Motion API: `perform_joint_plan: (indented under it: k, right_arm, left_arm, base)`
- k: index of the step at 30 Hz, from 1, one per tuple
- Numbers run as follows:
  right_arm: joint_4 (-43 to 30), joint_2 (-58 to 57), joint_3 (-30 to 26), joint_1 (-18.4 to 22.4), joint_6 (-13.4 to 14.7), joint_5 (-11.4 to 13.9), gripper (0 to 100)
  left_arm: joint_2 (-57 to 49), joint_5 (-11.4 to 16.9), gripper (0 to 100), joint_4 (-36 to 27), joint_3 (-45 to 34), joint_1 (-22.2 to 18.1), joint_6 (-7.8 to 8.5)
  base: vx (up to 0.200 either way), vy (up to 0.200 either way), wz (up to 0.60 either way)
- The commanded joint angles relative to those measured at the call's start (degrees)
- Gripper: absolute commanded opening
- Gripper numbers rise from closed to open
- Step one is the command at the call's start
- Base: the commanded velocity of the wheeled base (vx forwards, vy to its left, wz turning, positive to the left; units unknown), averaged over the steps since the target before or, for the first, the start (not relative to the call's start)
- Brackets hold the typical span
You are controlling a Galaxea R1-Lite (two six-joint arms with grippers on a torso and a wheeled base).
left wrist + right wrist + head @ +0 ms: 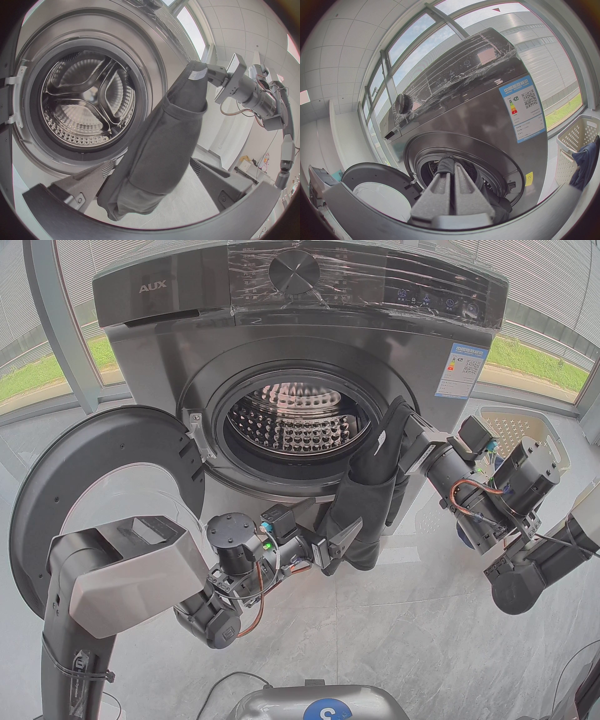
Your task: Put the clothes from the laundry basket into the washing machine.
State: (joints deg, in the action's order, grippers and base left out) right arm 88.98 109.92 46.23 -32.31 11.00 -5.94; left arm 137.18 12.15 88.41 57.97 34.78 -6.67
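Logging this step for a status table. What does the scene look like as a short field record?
washing machine door: open
drum: no clothes visible inside
right gripper: shut on dark garment, in front of the opening
left gripper: open, garment's lower part between its fingers
laundry basket: blue garment draped over rim

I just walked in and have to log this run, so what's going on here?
The right pincer is shut on a dark garment, holding it up in front of the washing machine, whose door is open. The left pincer is open around the garment's lower part. The garment is not yet inside, and the drum looks empty. A dark blue piece hangs over the laundry basket beside the machine.
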Motion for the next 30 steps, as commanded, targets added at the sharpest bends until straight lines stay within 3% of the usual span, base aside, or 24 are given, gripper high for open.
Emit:
perform_joint_plan:
  k: [1, 17, 18, 25, 30]
  right_arm:
    - [0.41, 0.12, -0.17, -0.65, -0.01, -0.04, 0]
    - [0.49, 0.29, -0.17, -1.36, -0.01, -0.13, 0]
    - [0.49, 0.29, -0.17, -1.36, -0.01, -0.13, 0]
    - [0.49, 0.82, -0.26, -1.01, -0.01, -0.13, 0]
    - [0.49, 0.82, -0.35, -0.21, 0.08, -0.13, 0]
  left_arm:
    - [2.74, -0.38, 100, -0.08, 3.56, -0.15, -0.01]
    - [8.45, -1.34, 100, -2.27, 13.14, 0.38, 0.52]
    - [8.45, -1.34, 0, -2.27, 13.14, 0.38, 0.52]
    - [8.1, -1.34, 0, -1.92, 13.14, 0.73, 0.43]
    - [3.71, -1.34, 0, -0.6, 8.13, -0.06, 0.43]
  base:
    - [0.0, 0.0, 0.0]
    - [0.0, 0.0, 0.0]
    - [0.0, 0.0, 0.0]
    - [0.0, 0.0, 0.0]
    - [0.0, 0.0, 0.0]
